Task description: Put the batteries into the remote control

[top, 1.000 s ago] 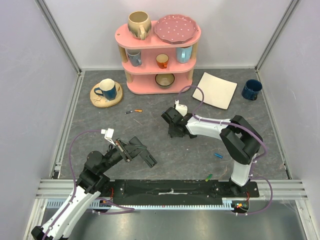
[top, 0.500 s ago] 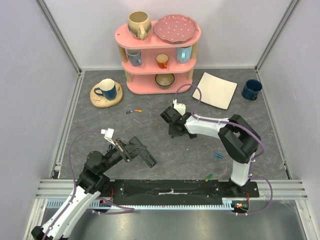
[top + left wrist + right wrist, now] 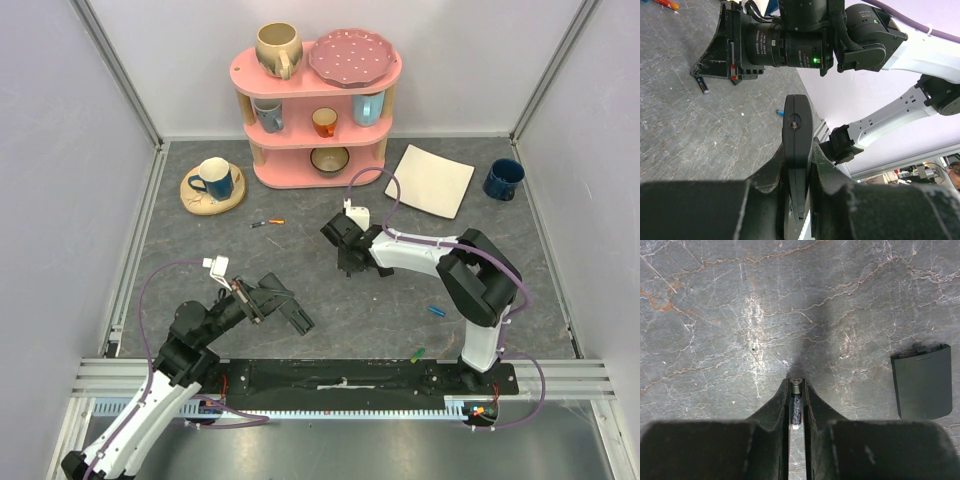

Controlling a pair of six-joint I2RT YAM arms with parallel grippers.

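Observation:
The remote control point(image 3: 291, 315) is a black bar that sticks out from my left gripper point(image 3: 268, 303) at the front left, held above the table. In the left wrist view the jaws are shut on the remote control point(image 3: 796, 130). My right gripper point(image 3: 346, 266) is down on the table in the middle. Its jaws are closed against a dark battery point(image 3: 796, 407) that lies on the tabletop between them. Loose batteries lie around: an orange one point(image 3: 275, 221), a blue one point(image 3: 437, 310) and a green one point(image 3: 418, 353).
A black battery cover point(image 3: 921, 381) lies flat to the right of my right fingers. At the back stand a pink shelf point(image 3: 318, 140) with cups and a plate, a blue mug on a wooden coaster point(image 3: 213, 180), a white square plate point(image 3: 430, 180) and a dark blue mug point(image 3: 503, 178).
My right gripper's jaws have closed in on the battery on the table, and the arm has barely shifted. The left arm and the remote control have not moved.

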